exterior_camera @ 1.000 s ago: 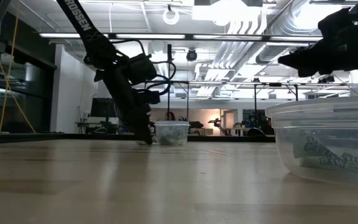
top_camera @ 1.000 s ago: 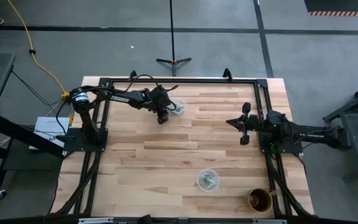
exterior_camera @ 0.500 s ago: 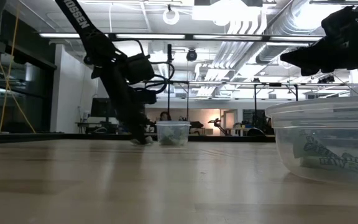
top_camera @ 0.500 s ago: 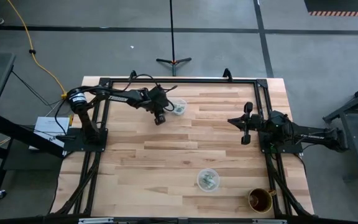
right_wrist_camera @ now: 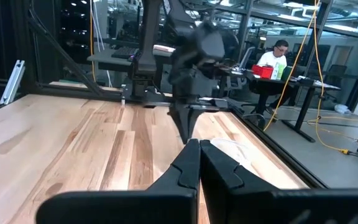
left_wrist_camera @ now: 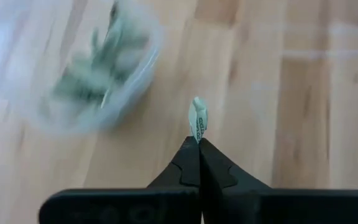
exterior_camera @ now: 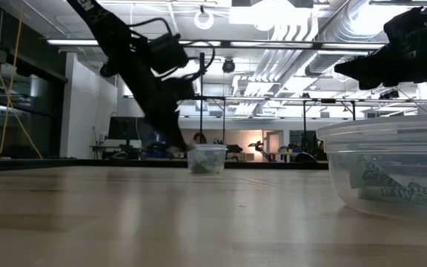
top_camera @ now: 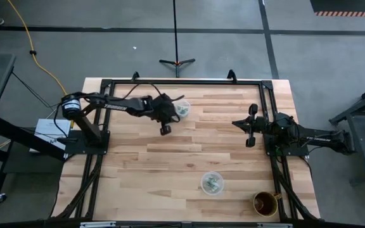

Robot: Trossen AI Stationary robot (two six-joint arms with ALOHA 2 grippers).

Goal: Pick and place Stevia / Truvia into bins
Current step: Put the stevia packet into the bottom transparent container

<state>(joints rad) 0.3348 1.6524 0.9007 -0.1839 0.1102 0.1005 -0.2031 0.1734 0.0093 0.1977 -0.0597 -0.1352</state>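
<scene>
The left gripper [left_wrist_camera: 199,146] is pinched tight on one little Stevia / Truvia packet [left_wrist_camera: 197,119], holding it by its top edge so most of the packet hangs down past the fingertips. In the view from above, this gripper [top_camera: 165,128] is up off the table [top_camera: 189,161], just beside the far cup [top_camera: 182,109], which sits near the far edge of the table, left of the middle. That cup already has green and white packets in it. The near cup [top_camera: 212,183] is by the near edge, a bit to the right, and it has packets in it too. The packet looks like thin paper, so it should be very light and bendy, and it could fold or slip out if it is only held by a tiny corner. A good hold is on the flat sides, close to one short end, like now. It will not break, but it may flutter when let go, so I think it should be dropped from right over the cup mouth. The right gripper [right_wrist_camera: 199,144] waits on the right side of the table with its fingers pressed together and nothing between them. A brown mug [top_camera: 266,203] stands at the near right corner.
</scene>
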